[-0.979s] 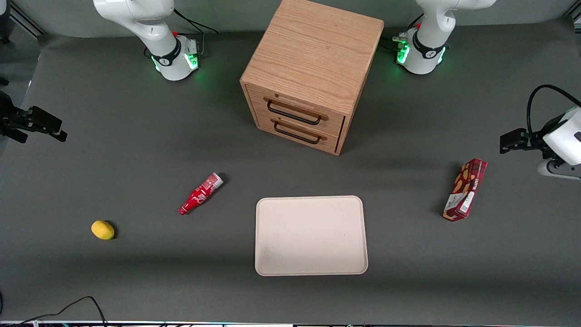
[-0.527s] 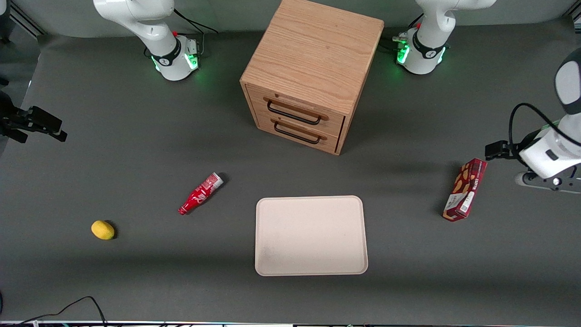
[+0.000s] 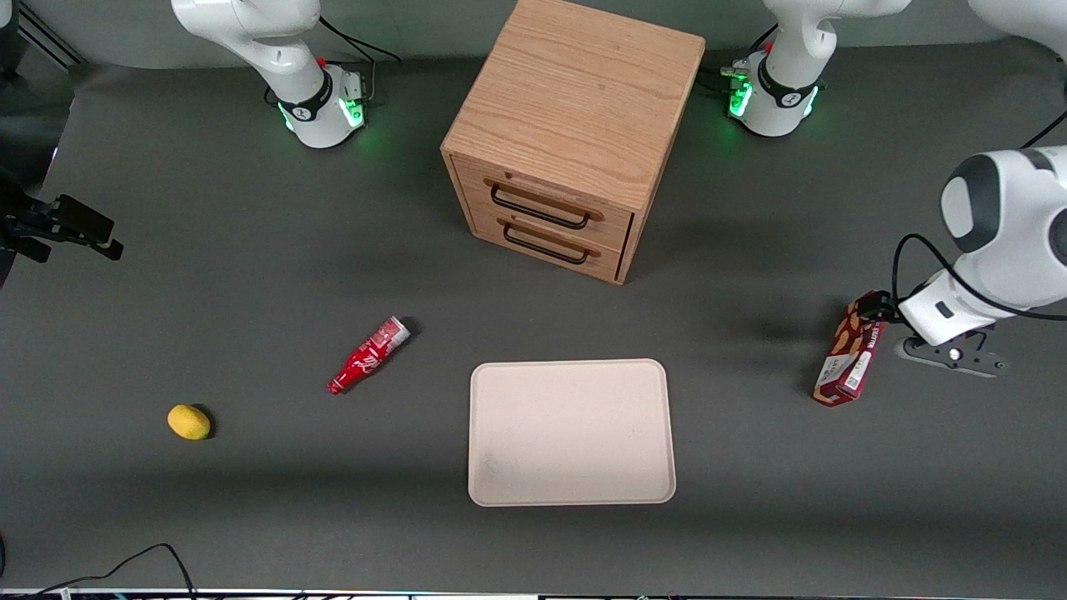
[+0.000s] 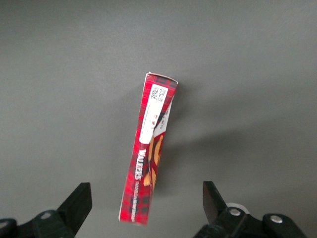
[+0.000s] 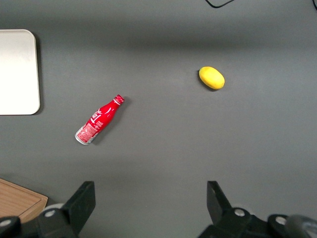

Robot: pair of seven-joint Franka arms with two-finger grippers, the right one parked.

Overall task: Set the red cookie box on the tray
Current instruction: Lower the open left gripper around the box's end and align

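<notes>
gripper (image 4: pixel 143 206): open, above red cookie box (image 4: pixel 150 151) to straddle it | box lies on table | tray (image 3: pixel 571 432): waiting

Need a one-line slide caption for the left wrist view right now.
Open gripper hovering above the red cookie box, which lies on the bare grey table, not yet grasped.

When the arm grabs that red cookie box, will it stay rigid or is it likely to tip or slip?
The red cookie box looks like thin cardboard, so probably stiff lengthwise but crushable under a hard squeeze. It seems to rest on a narrow side on the table, so a nudge might topple it. The open gripper hovers above one end; gripping there could let it swing.
</notes>
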